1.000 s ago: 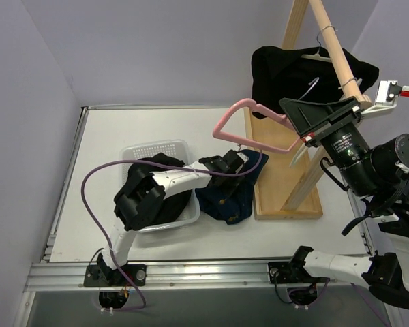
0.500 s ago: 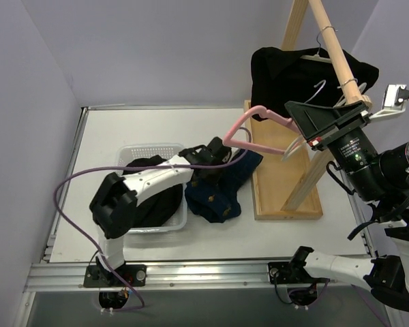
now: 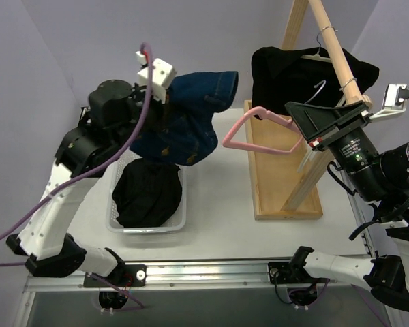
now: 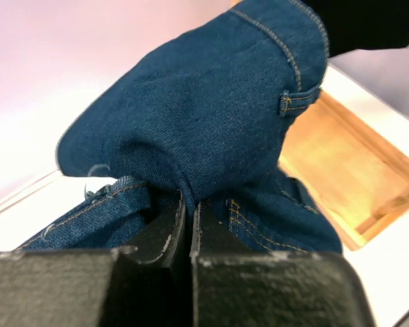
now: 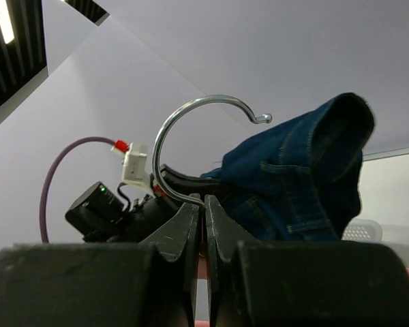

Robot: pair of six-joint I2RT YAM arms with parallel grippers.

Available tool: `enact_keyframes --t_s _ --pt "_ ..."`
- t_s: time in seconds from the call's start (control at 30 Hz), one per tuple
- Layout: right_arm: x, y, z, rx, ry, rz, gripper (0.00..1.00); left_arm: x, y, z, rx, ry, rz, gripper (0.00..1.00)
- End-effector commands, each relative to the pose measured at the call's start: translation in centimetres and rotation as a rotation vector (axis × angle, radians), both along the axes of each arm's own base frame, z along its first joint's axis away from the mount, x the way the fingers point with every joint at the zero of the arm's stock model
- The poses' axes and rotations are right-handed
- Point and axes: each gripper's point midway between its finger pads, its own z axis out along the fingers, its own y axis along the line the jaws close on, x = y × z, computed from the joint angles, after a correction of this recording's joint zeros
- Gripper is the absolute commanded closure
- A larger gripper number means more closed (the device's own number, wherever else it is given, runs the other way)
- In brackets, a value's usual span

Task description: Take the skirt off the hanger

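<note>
Left gripper (image 4: 189,208): my fingers were matt black plastic, edges scuffed pale. They pinched the denim garment (image 4: 204,116), a blue woven cloth with a coarse twill grain, tan stitching and frayed threads. Right gripper (image 5: 203,204): same matt black plastic, on a shiny smooth metal hook (image 5: 156,146). The pink hanger (image 3: 258,110) looked like smooth plastic with a slight sheen. The purple cable (image 5: 75,143) was glossy. The basket (image 3: 150,230) was white perforated plastic, and the black cloth (image 3: 148,194) in it was matt and soft. The tray (image 3: 279,184) and rail (image 3: 330,41) were bare light wood. The black top (image 3: 279,71) was matt cloth on the cream hanger (image 3: 318,57), probably plastic. The table (image 3: 218,204) was smooth, matt white.
</note>
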Motion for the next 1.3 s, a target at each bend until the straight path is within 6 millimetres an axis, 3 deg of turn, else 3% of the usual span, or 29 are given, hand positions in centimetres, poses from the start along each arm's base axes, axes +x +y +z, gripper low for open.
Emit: enact_keyframes --t_s 0.0,0.03,0.17,0.2,0.27,0.3,0.37,0.4,0.5,0.53,0.63,0.73,0.9,0.93,0.97,1.0,1.07,1.13,1.17,1.2,1.27 --pt "-0.8 -0.2 2.2 0.046 -0.057 0.023 1.0 -0.6 3.5 -0.3 0.063 -0.009 0.077 0.98" --pt "-0.8 -0.1 2.3 0.046 -0.057 0.024 1.0 -1.0 4.6 0.1 0.053 -0.021 0.099 0.98" --pt "-0.9 0.3 2.5 0.047 -0.063 0.041 1.0 -1.0 7.0 -2.0 0.039 0.011 0.182 0.98" --pt "-0.9 0.4 2.5 0.046 -0.065 0.047 1.0 -0.8 6.9 -4.8 0.042 0.081 0.195 0.98" --pt "-1.0 0.4 2.4 0.045 -0.063 0.05 1.0 -0.3 9.4 -6.8 -0.008 0.147 0.282 0.98" --pt "-1.1 0.4 2.4 0.044 -0.064 0.054 1.0 -0.4 9.1 -10.6 -0.016 0.243 0.267 0.98" --pt "-1.2 0.3 2.4 0.043 -0.068 0.055 1.0 -0.3 11.7 -12.3 -0.087 0.275 0.341 0.98" --pt "-1.3 0.2 2.4 0.043 -0.069 0.053 1.0 -1.0 12.1 -15.3 -0.084 0.336 0.337 0.98" --pt "-1.4 0.1 2.3 0.048 -0.074 0.059 1.0 -1.4 14.0 -19.2 -0.104 0.416 0.398 0.98" --pt "-1.5 0.3 2.2 0.045 -0.073 0.067 1.0 -1.8 14.4 -22.2 -0.081 0.471 0.421 0.98" --pt "-1.4 0.8 1.7 0.038 -0.066 0.083 1.0 -2.4 14.4 -26.9 -0.04 0.582 0.425 0.98" --pt "-1.2 1.1 1.0 0.023 -0.054 0.082 1.0 -2.1 13.1 -29.3 -0.058 0.657 0.399 0.98" --pt "-0.3 2.4 -0.8 -0.003 -0.024 0.09 1.0 -2.0 9.7 -34.9 -0.1 0.864 0.293 0.98" --pt "-0.2 2.6 -1.1 -0.007 -0.022 0.092 1.0 -1.7 9.4 -35.3 -0.103 0.873 0.287 0.97" --pt "0.0 2.9 -1.6 -0.016 -0.012 0.094 1.0 -1.4 9.1 -35.2 -0.107 0.871 0.277 0.88" --pt "0.2 2.9 -1.8 -0.021 -0.008 0.089 1.0 -1.1 8.9 -34.9 -0.112 0.867 0.266 0.54" --pt "0.5 3.3 -2.8 -0.045 0.014 0.088 1.0 -1.0 8.9 -33.2 -0.119 0.84 0.27 0.38" --pt "1.1 4.0 -3.9 -0.08 0.043 0.088 1.0 -0.9 9.2 -28.8 -0.148 0.734 0.289 0.2" --pt "1.2 4.2 -4.3 -0.087 0.05 0.088 1.0 -1.1 9.1 -27.1 -0.162 0.698 0.289 0.14" --pt "1.4 4.6 -5.0 -0.1 0.062 0.093 1.0 -1.4 9.6 -23.7 -0.186 0.623 0.303 0.09" --pt "1.7 5.0 -5.7 -0.113 0.075 0.095 1.0 -2.0 10.0 -20.4 -0.215 0.56 0.308 0.06"
